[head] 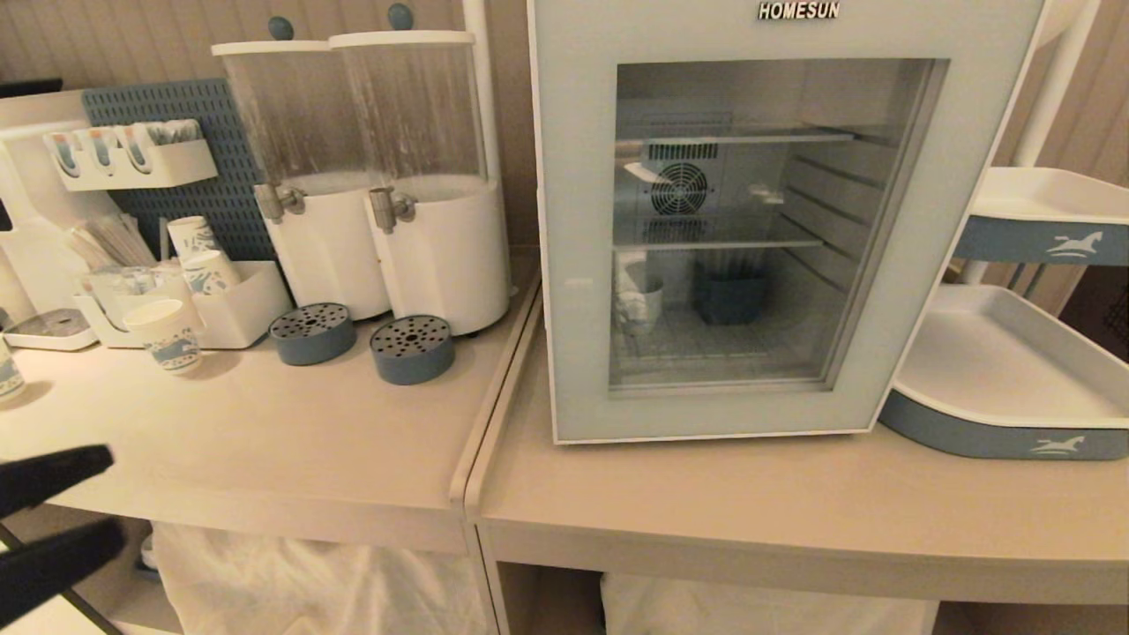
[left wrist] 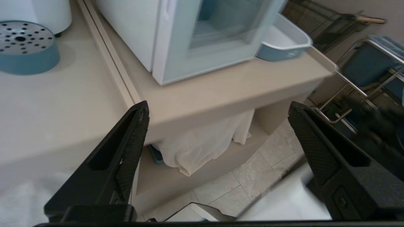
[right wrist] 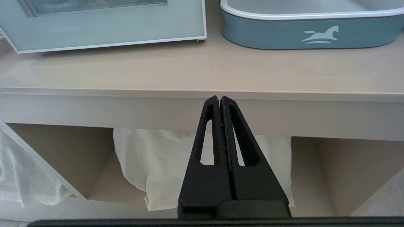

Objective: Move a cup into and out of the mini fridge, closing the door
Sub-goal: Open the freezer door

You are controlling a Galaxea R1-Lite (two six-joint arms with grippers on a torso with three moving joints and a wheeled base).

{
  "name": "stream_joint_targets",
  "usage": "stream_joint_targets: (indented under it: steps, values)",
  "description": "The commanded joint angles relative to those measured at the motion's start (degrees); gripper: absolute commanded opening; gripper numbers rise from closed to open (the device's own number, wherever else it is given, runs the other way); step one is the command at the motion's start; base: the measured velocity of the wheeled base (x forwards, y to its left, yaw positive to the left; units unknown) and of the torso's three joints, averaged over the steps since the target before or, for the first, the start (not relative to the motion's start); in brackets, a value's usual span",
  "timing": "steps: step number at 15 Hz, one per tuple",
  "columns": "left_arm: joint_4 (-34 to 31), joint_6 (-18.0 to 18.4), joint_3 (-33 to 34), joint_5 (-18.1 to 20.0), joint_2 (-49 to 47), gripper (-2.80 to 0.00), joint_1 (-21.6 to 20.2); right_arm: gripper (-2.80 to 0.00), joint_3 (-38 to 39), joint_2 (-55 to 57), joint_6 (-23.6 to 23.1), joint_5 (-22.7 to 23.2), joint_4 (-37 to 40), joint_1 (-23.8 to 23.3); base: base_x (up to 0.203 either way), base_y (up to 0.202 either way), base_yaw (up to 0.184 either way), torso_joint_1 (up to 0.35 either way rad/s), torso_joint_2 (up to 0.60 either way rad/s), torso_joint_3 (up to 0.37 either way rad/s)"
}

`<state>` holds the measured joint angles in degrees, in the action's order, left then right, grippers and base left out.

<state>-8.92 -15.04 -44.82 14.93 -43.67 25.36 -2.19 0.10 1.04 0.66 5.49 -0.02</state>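
Mini fridge [head: 776, 220] on right counter, door [head: 578, 265] closed. Cup [head: 642, 304] inside on the floor, left side, behind the glass. Left gripper [head: 53, 516] spread wide and empty at near-left counter edge, well apart from cup. Right gripper [right wrist: 220, 100] clenched, empty, below the counter's near edge.

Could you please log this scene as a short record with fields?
fridge: on the counter, right of two dispensers
door: closed
cup: inside, on the fridge floor, seen through the glass
left tool: open, empty, at the counter's front edge
right tool: shut, empty, below the counter edge
tray: right of fridge
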Motion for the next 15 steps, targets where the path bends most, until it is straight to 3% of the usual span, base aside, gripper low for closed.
stream_joint_targets:
  steps: [1,4,5,7,9,10,12,14,15]
  values:
    - [2.21,-0.41,-3.29,0.38,-14.03,0.00,-1.00,-2.80,0.00,0.08,0.02,0.04,0.05,0.02,0.000,0.000,0.000,0.000,0.00,0.000]
    - [12.82,-0.65,-6.24,5.81,-27.28,0.00,-6.06,-2.80,0.00,0.08,0.02,0.04,0.05,0.02,0.000,0.000,0.000,0.000,0.00,0.000]
    - [17.95,-0.60,-6.38,10.20,-30.65,0.00,-8.73,-2.80,0.00,0.08,0.02,0.04,0.05,0.02,0.000,0.000,0.000,0.000,0.00,0.000]
    - [27.83,-0.10,-5.95,23.25,-36.58,0.00,-14.53,-2.80,0.00,0.08,0.02,0.04,0.05,0.02,0.000,0.000,0.000,0.000,0.00,0.000]
    - [34.89,2.72,-6.17,30.33,-42.29,0.00,-17.29,-2.80,0.00,0.08,0.02,0.04,0.05,0.02,0.000,0.000,0.000,0.000,0.00,0.000]
    - [37.40,4.56,-6.37,32.54,-43.90,0.00,-17.88,-2.80,0.00,0.08,0.02,0.04,0.05,0.02,0.000,0.000,0.000,0.000,0.00,0.000]
    - [39.36,6.97,-7.63,41.06,-46.13,0.00,-18.12,-2.80,0.00,0.08,0.02,0.04,0.05,0.02,0.000,0.000,0.000,0.000,0.00,0.000]
    - [39.66,7.35,-9.46,45.88,-47.67,0.00,-18.14,-2.80,0.00,0.08,0.02,0.04,0.05,0.02,0.000,0.000,0.000,0.000,0.00,0.000]
    - [39.63,7.38,-11.18,46.40,-48.73,0.00,-17.90,-2.80,0.00,0.08,0.02,0.04,0.05,0.02,0.000,0.000,0.000,0.000,0.00,0.000]
